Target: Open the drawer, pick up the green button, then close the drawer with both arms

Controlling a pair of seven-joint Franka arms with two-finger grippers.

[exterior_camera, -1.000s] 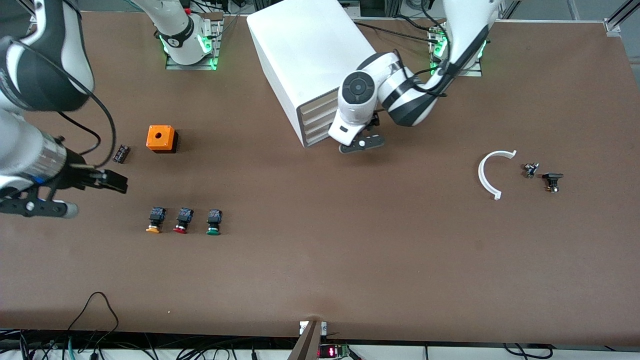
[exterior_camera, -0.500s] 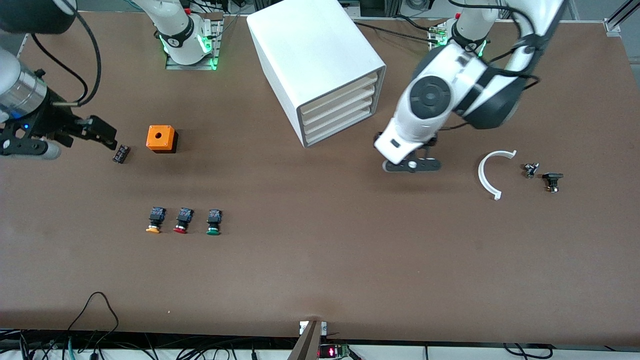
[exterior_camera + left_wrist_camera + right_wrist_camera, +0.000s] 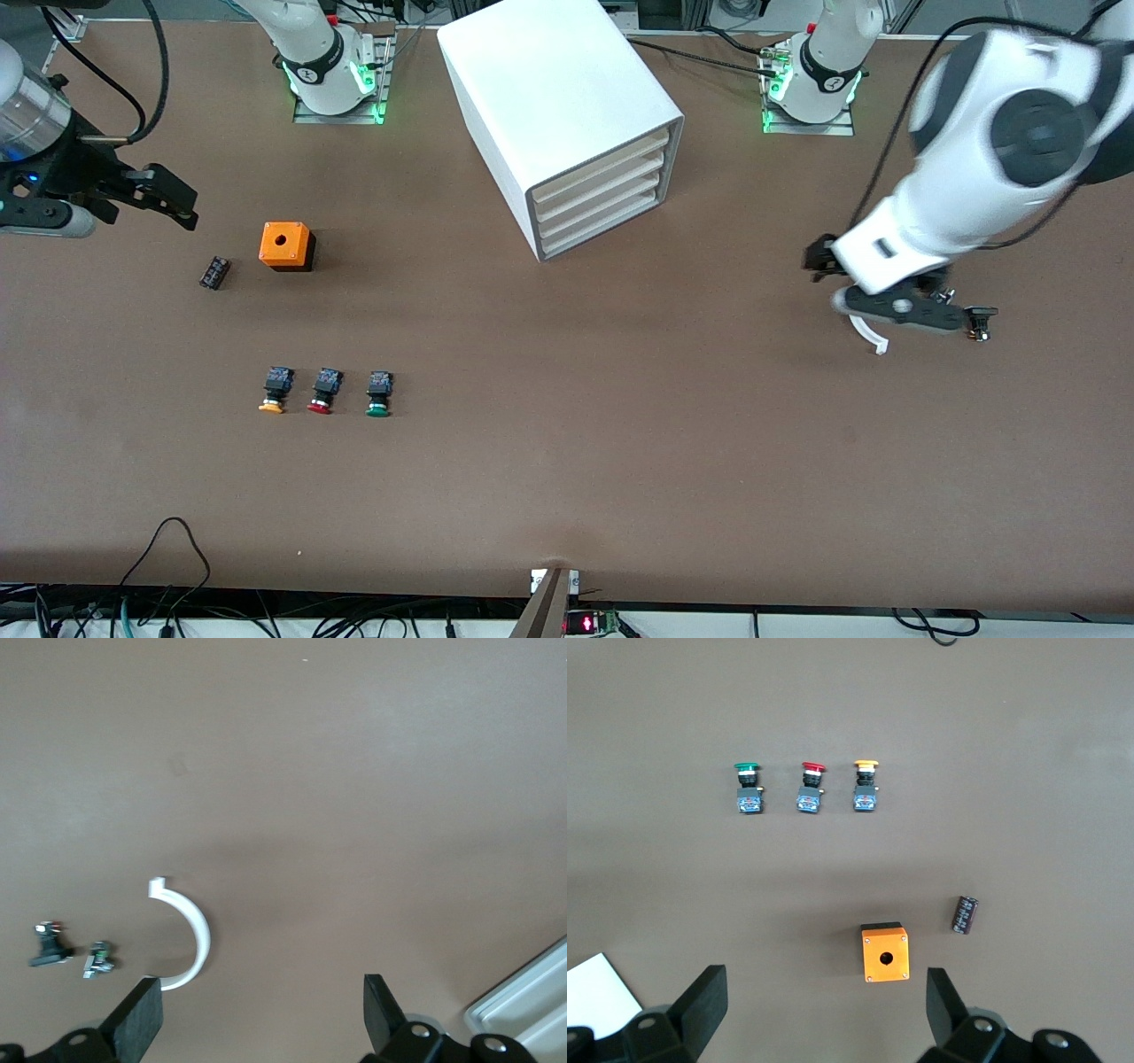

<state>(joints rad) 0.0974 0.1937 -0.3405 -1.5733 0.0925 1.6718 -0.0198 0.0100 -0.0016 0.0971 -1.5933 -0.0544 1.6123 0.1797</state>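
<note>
- Four drawers [image 3: 601, 190] are being shown shut in the cabinet [image 3: 549, 97], their cream fronts flush and facing the front camera and, slightly, the left arm's end of the table.
- Three buttons are being seen in a row on the open table, nearer the front camera than the cabinet and toward the right arm's end; the green button [image 3: 379, 393] is lying closest to the cabinet, with the red button [image 3: 324, 391] and yellow button [image 3: 275, 390] beside it.
- Each button is lying on its side, its long axis running toward the front camera, cap nearest that camera.
- The left gripper [image 3: 899, 307] is being held over the white arc [image 3: 184, 935], well apart from the cabinet; in its wrist view the fingers [image 3: 137, 1020] are being kept spread with nothing between them.
- The right gripper [image 3: 164, 197] is being held over the table near the orange box [image 3: 285, 245] and a small black part [image 3: 214, 272], fingers likewise spread and empty.
- Judged from this layout, the right gripper is the one nearer the green button, which is lying nearer the front camera than the spot under that gripper and toward the cabinet; the left gripper is the one the drawer fronts are partly turned toward.
</note>
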